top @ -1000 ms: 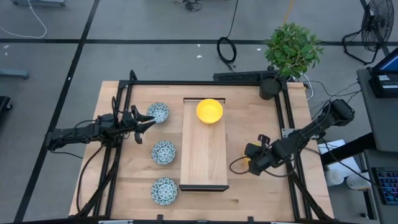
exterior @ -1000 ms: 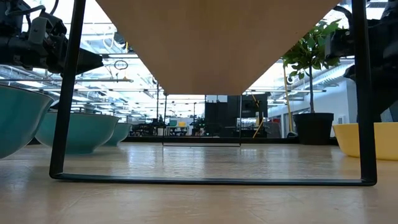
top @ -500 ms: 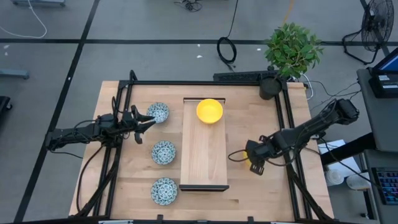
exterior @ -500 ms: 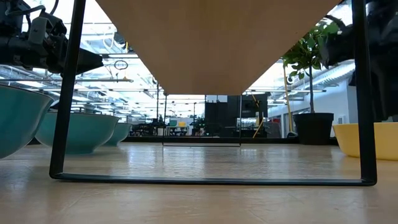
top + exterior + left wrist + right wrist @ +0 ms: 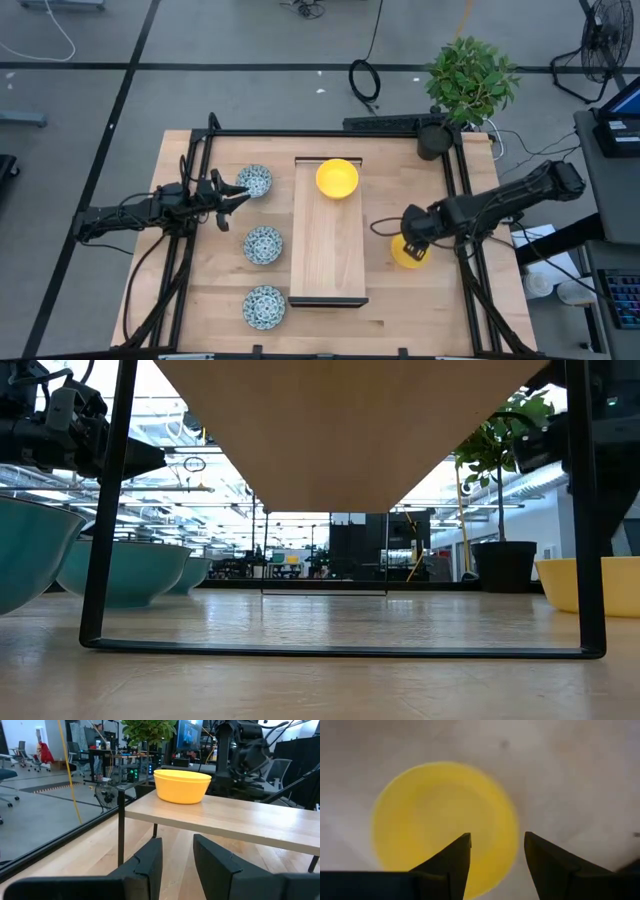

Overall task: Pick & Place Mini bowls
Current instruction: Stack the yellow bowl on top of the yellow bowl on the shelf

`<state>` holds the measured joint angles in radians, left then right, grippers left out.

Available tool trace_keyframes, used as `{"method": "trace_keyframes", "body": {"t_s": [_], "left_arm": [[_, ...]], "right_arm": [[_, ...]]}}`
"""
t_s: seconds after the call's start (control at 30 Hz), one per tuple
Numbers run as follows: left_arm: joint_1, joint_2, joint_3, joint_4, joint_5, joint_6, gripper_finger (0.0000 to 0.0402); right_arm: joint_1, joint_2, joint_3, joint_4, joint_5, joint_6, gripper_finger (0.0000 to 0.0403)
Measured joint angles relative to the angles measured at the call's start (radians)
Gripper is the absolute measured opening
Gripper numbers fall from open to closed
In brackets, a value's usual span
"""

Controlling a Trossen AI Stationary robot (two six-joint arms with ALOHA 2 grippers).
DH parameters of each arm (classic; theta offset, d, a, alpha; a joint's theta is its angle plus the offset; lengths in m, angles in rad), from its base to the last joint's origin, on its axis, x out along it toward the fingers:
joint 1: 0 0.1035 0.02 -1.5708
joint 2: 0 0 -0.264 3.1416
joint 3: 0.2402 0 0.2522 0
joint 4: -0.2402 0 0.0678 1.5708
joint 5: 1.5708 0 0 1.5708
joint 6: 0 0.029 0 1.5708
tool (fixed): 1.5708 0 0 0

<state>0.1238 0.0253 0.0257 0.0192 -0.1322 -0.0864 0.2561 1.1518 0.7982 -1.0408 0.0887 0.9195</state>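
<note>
potted plant (image 5: 468, 85) stands beyond wooden tray (image 5: 327, 260).

No legible txt, labels, brands or nos. on anything in these views.

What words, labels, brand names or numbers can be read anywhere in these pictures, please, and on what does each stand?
None can be read.
The monitor behind the yellow bowl shows a lit picture, too blurred to read.
The patterned bowls, wooden tray and right gripper carry no lettering.
</note>
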Motion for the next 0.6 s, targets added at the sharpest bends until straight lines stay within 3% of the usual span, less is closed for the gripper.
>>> {"method": "trace_keyframes", "body": {"t_s": [0.17,0.6], "left_arm": [[0.0,0.0,0.0,0.0,0.0,0.0,0.0113],[0.0,0.0,0.0,0.0,0.0,0.0,0.0113]], "right_arm": [[-0.016,0.002,-0.006,-0.035,0.069,0.04,0.0169],[-0.014,0.003,-0.171,0.104,0.027,0.091,0.0165]]}}
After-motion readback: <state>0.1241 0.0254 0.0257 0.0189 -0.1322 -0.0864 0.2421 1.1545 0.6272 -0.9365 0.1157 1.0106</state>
